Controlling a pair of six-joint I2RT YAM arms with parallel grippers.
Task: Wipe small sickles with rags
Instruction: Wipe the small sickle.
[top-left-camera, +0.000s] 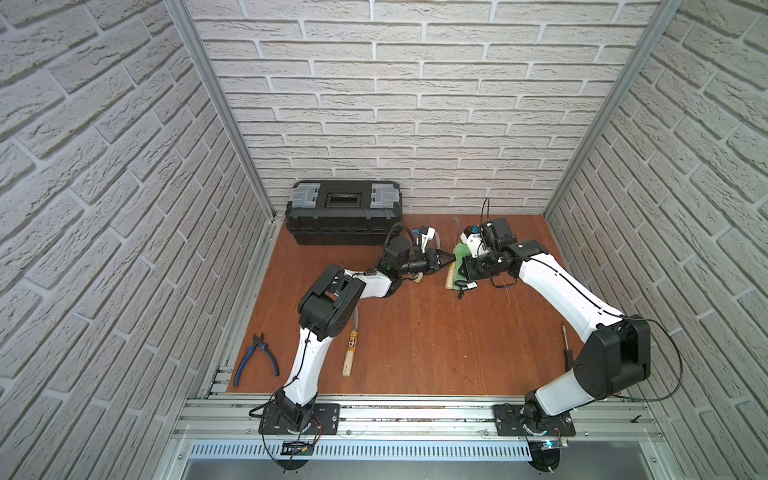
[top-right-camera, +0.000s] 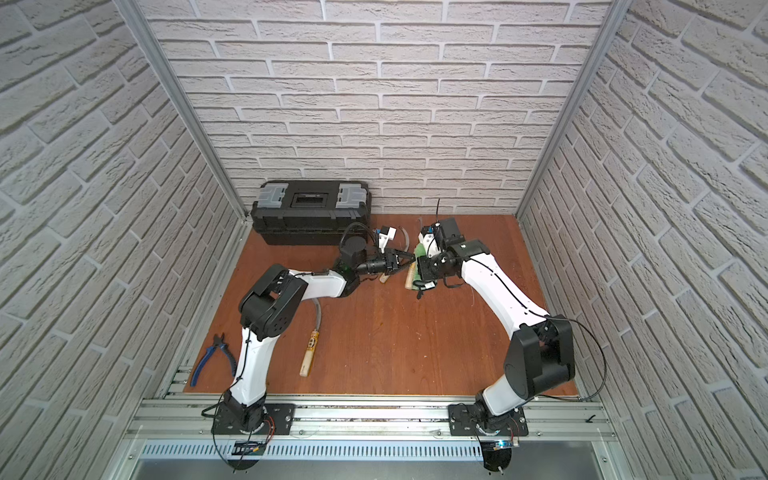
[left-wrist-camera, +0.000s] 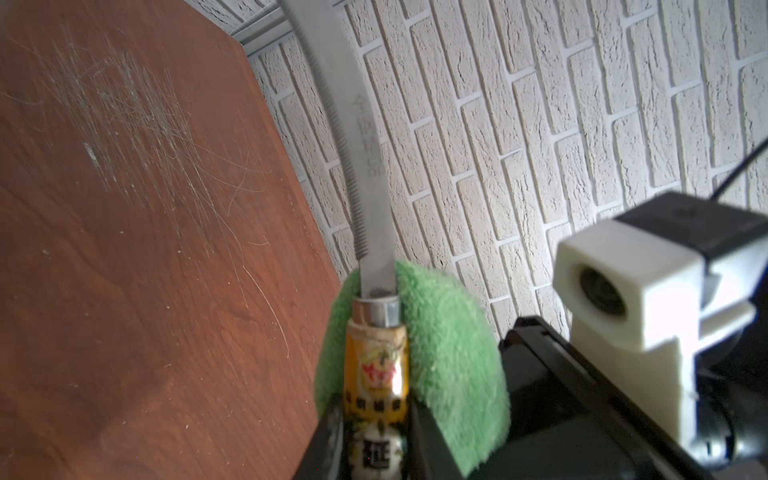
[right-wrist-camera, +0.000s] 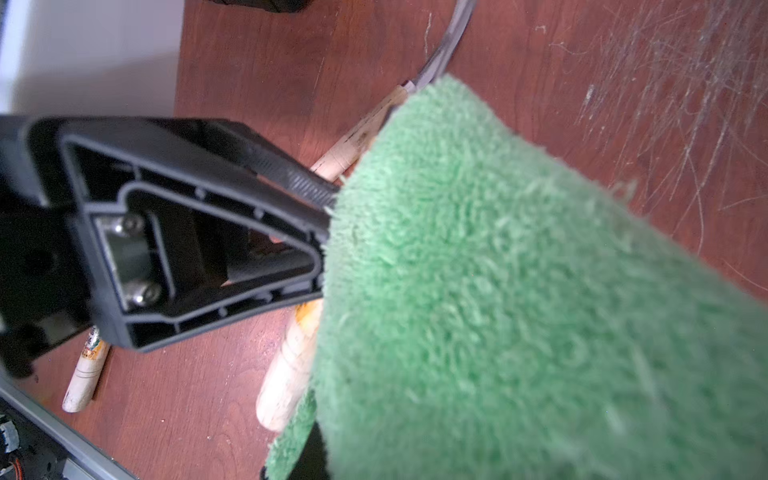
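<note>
**Findings.** Nearest you, the idle sickle (top-left-camera: 349, 353) lies on the desk (top-left-camera: 415, 332), well behind the left gripper (left-wrist-camera: 374, 411) and beside that arm. The left gripper is clamped on the wooden handle of the held sickle (top-left-camera: 450, 274), which appears to be carried clear of the desk. The right gripper (top-left-camera: 466, 268) comes down steeply from above and pinches the rag (left-wrist-camera: 449, 353), though its fingertips are buried in the pile. The rag lies against one side of the held sickle just past the left fingertips. It lies on one face only, seated at the metal collar (left-wrist-camera: 378, 309) where the blade (left-wrist-camera: 365, 166) begins.

**Step, as judged.** You are wiping this blade, with the rag at its root.

**Recommended.**
- Hold the left clamp firm so the handle cannot twist.
- Draw the right gripper away from the left, out along the blade. Steer round the curve, or the rag will run off the steel.
- Pinch only hard enough to slide.
- Press on the flat faces, since the toothed edge will likely snag fibres.
- Mind the lower sickle (right-wrist-camera: 353, 139) on the desk beneath the left gripper.

**Orientation.** The long axis runs across the left gripper's jaws, not along them. The butt sticks out on the side nearer your base, and the blade points toward the back wall. The blade seems to hook toward the desk, with the teeth on the inner edge. Its tip is out of view, and its tilt cannot be told.
</note>
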